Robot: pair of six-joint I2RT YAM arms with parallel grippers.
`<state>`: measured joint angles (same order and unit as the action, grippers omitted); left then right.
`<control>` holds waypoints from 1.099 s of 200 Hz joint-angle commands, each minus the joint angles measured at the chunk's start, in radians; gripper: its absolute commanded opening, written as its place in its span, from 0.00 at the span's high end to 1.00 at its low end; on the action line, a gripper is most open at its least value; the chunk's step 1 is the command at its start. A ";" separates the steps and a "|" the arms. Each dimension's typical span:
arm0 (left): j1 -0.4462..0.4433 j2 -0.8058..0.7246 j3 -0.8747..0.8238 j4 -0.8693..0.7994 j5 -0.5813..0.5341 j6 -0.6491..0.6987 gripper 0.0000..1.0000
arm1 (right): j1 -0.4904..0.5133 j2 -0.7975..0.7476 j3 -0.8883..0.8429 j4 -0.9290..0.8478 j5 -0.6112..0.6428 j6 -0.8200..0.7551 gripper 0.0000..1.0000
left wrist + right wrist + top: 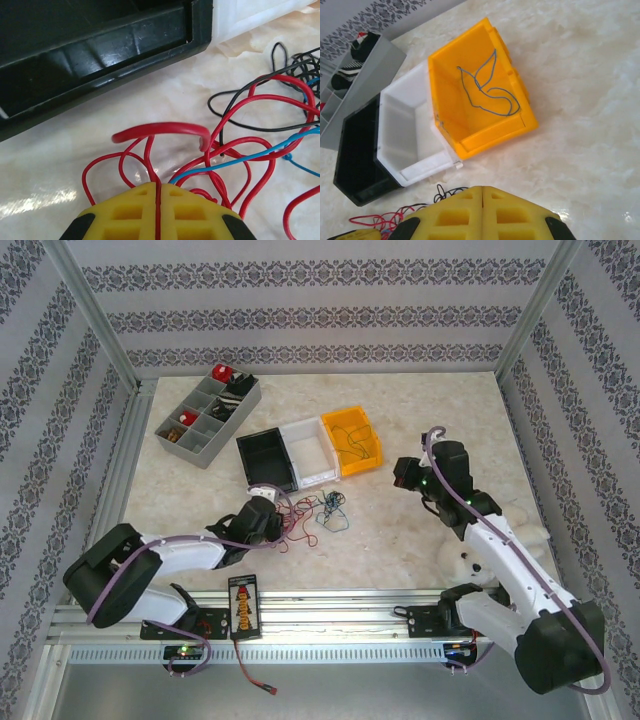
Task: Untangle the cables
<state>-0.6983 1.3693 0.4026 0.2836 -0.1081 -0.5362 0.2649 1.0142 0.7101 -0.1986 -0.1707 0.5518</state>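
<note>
The left gripper [159,197] sits low on the marble-patterned table [440,410], in front of the black bin [100,55]. Its yellow fingers are pressed together, and a red wire [159,220] is pinched in the seam between them. That wire belongs to the cables [318,508], a loose tangle of red, blue and black strands lying on the table just in front of the black bin and the white bin [410,135]. One blue wire [479,86] lies apart from the rest, curled inside the orange bin [495,135]. The right gripper [484,195] hangs above the table near the orange bin, its fingers closed flush with nothing between them
</note>
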 commanded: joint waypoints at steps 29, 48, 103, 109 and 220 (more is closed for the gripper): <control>0.006 -0.023 0.010 0.014 0.028 0.018 1.00 | 0.176 0.129 0.010 -0.014 -0.074 -0.054 0.77; 0.005 -0.013 0.022 0.008 0.026 0.017 1.00 | 0.247 0.213 0.017 -0.010 -0.081 -0.054 0.61; 0.005 -0.004 0.028 0.009 0.027 0.008 1.00 | 0.340 0.382 0.057 0.007 -0.076 -0.081 0.56; 0.005 -0.004 0.028 0.009 0.026 0.008 1.00 | 0.341 0.393 0.061 0.010 -0.078 -0.085 0.56; 0.005 0.005 0.028 0.011 0.030 -0.005 1.00 | 0.342 0.621 0.140 0.035 -0.100 -0.141 0.55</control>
<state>-0.6983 1.3640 0.4061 0.2844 -0.0826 -0.5323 0.6003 1.6047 0.8127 -0.1883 -0.2523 0.4335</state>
